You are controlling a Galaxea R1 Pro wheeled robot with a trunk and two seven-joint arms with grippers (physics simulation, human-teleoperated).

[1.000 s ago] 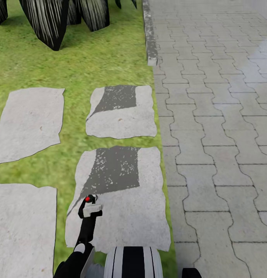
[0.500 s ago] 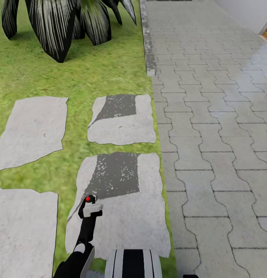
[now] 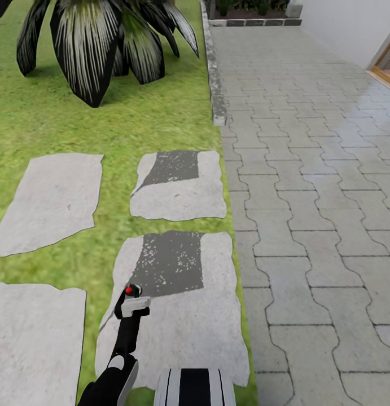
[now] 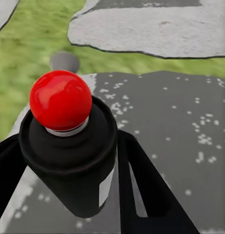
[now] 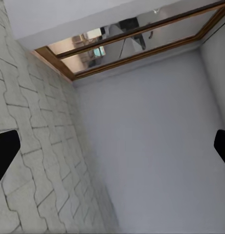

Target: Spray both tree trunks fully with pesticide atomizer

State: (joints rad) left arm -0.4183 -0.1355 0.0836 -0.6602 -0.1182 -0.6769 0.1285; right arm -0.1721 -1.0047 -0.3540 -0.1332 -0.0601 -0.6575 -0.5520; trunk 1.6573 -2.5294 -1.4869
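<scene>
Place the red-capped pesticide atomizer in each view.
Head view: pesticide atomizer low, left of centre, over a stepping stone.
Left wrist view: close up, its red cap nearest the camera.
Right wrist view: paving and white wall.
Shared landmark: dark-patched stepping stone.

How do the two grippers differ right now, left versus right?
The left gripper is shut on a black spray can with a red button; the right gripper is open and empty. The left one points down at a stepping stone by the grass; the right one faces a white wall beside the paving. Both have black fingers.
</scene>
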